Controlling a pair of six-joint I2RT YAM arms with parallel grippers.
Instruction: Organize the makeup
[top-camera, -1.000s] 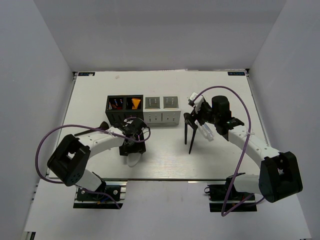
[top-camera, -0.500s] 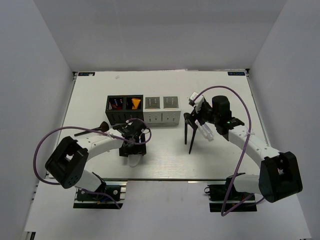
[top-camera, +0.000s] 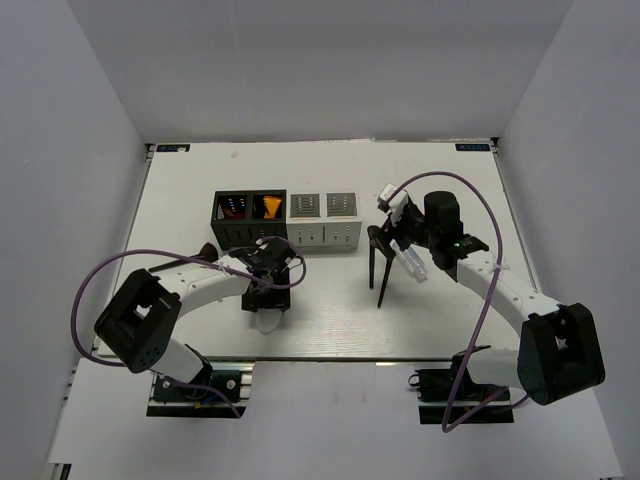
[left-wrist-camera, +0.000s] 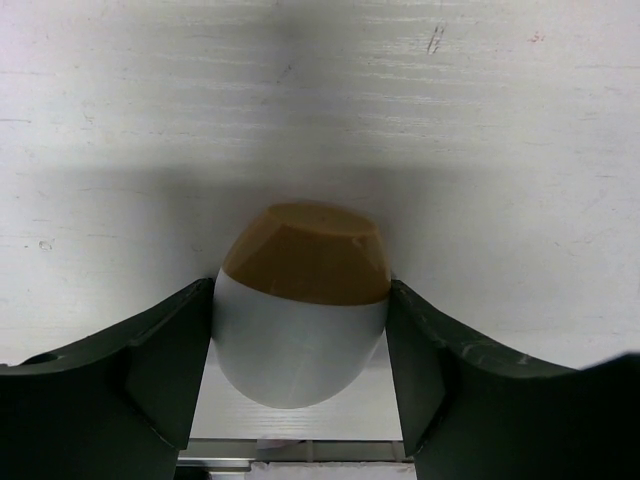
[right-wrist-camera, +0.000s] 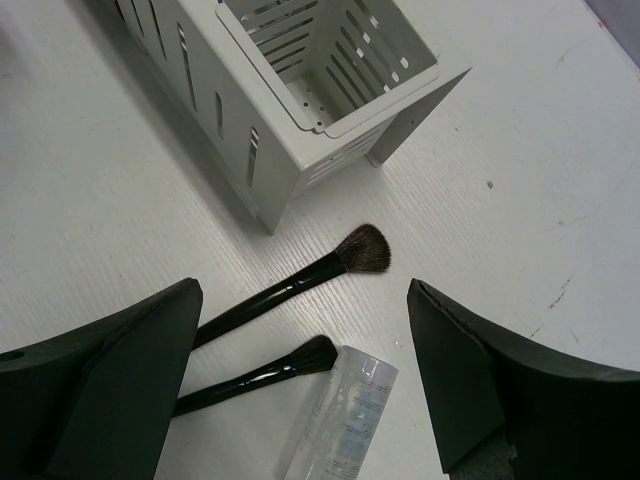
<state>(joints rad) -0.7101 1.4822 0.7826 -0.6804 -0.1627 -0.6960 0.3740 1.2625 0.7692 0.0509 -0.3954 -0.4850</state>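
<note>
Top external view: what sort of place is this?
Probably a lab robot test cell, not a home: plain grey walls box in a white table, with the left arm and right arm bolted at its near edge.

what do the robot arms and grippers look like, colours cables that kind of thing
The left arm and right arm each have white links between bulky black joint housings, on black bases. A purple cable loops loosely along each arm. The left gripper and right gripper have broad matte black fingers with curved inner faces.

Bright, even light; soft shadows.
</note>
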